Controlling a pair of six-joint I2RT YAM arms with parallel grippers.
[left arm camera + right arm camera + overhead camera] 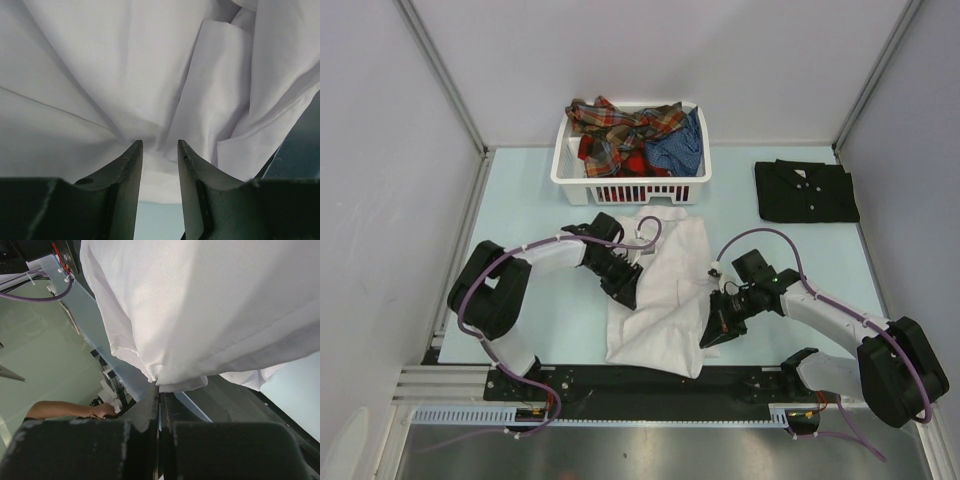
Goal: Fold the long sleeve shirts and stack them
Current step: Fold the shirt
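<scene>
A white long sleeve shirt (665, 280) lies crumpled lengthwise in the middle of the table, its lower hem reaching the near edge. My left gripper (626, 288) sits at the shirt's left edge. In the left wrist view its jaws (159, 146) stand open, with white cloth (150, 75) just past the tips. My right gripper (716, 326) is at the shirt's lower right edge, shut (160, 388) on a fold of the white shirt (210, 315). A folded black shirt (806, 190) lies at the back right. Plaid (620, 125) and blue (682, 148) shirts fill the basket.
The white slatted basket (632, 190) stands at the back centre, just behind the white shirt's collar. Grey walls close in the table on three sides. A black rail (620, 385) runs along the near edge. A person's hand (100, 410) shows beyond the table in the right wrist view.
</scene>
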